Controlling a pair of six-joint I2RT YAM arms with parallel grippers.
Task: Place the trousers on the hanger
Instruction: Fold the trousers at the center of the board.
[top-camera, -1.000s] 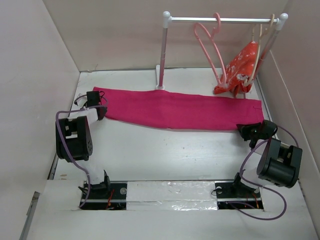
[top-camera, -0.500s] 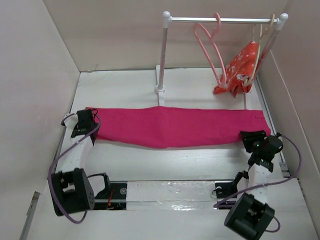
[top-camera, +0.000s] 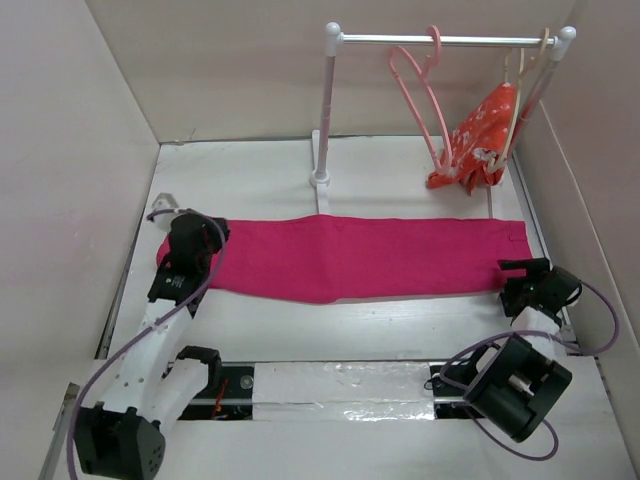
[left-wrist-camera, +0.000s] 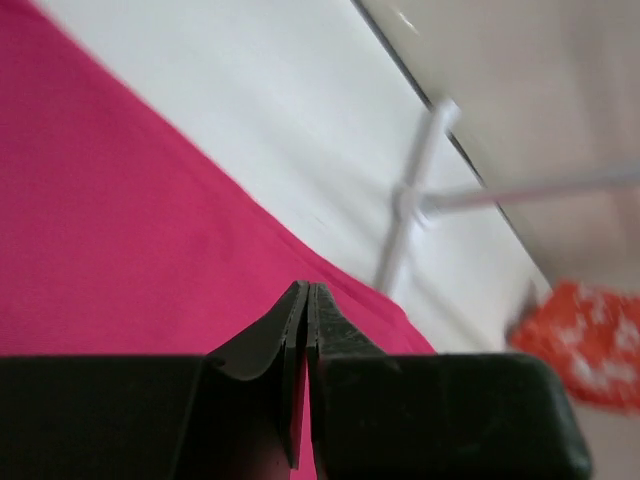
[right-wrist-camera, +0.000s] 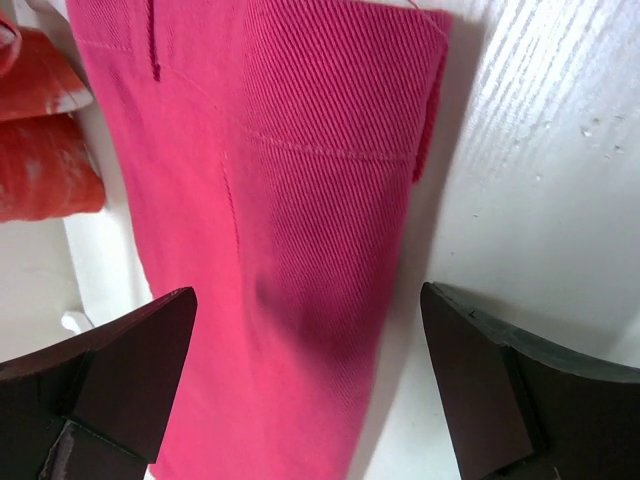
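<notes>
Left hand (left-wrist-camera: 304, 296) shut and empty above the trousers, one end under spread right hand (right-wrist-camera: 308, 295).

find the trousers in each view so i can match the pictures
Top external: trousers lie as a wide band across mid-table.
Left wrist: trousers fill the left and bottom, below the left gripper.
Right wrist: one end of the trousers fills the centre.
Shared landmark: the orange-red flowered garment, in all three.

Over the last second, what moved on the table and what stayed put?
The trousers were dragged toward the robot and straightened. The left gripper is shut and empty above them; the right gripper is open over one end. The hanger, rail and flowered garment stayed.
</notes>
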